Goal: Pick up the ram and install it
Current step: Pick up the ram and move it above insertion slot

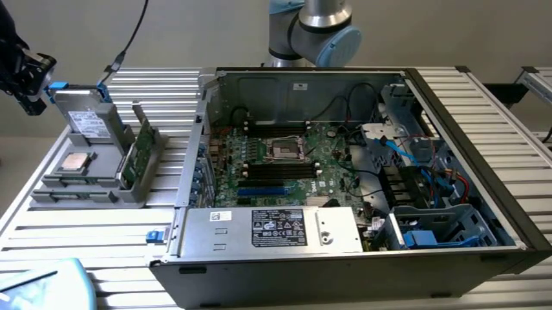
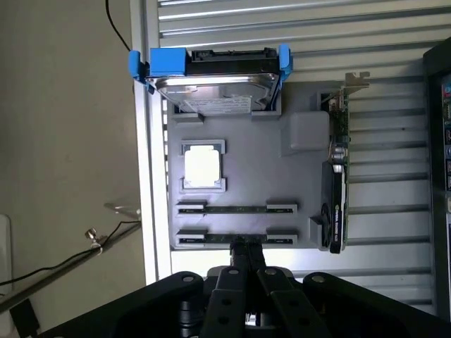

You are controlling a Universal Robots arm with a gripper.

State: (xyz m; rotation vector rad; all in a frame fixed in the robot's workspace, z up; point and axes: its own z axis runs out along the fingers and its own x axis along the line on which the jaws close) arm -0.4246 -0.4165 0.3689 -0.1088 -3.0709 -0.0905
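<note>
- Slatted table (image 1: 483,116) carried everything. The open computer case (image 1: 345,284) lay on its side towards the exterior view's right.
- The arm (image 1: 315,29) rose behind the case.
- The motherboard (image 1: 332,152) sat flat in the case floor. Its black slots (image 1: 278,169) ran along the exterior view's left-right.
- A grey tray (image 2: 246,169) sat on the table just beside the case, on the exterior view's left.
- A hard drive (image 2: 211,81) with blue end clips stood propped at the tray's far end.
- A green card (image 2: 337,204) with a metal bracket stood on edge along the tray side nearest the case.
- The gripper (image 2: 244,246) hung above the tray's near end, clear of the tray. Its fingers were pressed together with nothing between them, and it touched nothing.
- The ram (image 2: 211,241) was seated in the tray's outermost holder, with a grey clip at each end.
  - It lay directly under the fingertips in the wrist view, so its middle was hidden.
  - Its long axis ran crosswise to the green card and roughly parallel to the motherboard slots.
- A second stick (image 2: 236,209) lay parallel just beside the ram, one holder further in.
- A square silver processor (image 2: 202,167) sat in its pocket between the sticks and the hard drive.
</note>
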